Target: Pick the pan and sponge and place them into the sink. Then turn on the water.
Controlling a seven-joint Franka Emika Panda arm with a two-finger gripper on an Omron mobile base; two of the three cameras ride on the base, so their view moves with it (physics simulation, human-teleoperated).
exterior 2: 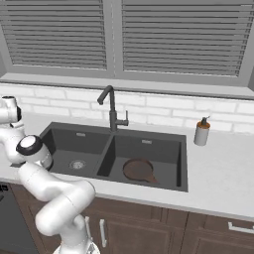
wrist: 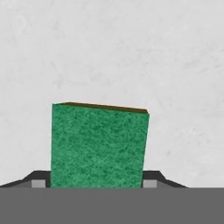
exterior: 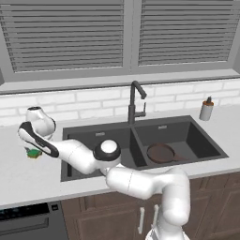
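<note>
The green-topped sponge (exterior: pixel 33 153) lies on the white counter left of the sink (exterior: pixel 201 140). My gripper (exterior: pixel 33 149) reaches down onto it from above. In the hand view the sponge (wrist: pixel 98 146) sits between the two dark fingertips (wrist: pixel 38 181), which press close against its sides, so my gripper (wrist: pixel 94 183) looks shut on it. The dark brown pan (exterior: pixel 161 153) rests flat in the right basin, also seen as the pan (exterior 2: pixel 138 169) in the right base view. No water is in view at the faucet (exterior: pixel 133 101).
A soap dispenser (exterior: pixel 206 109) stands on the counter right of the sink (exterior 2: pixel 64 144). The tall faucet (exterior 2: pixel 111 106) rises behind the divider between the basins. A tiled wall and a window with blinds close off the back. My arm stretches over the left basin.
</note>
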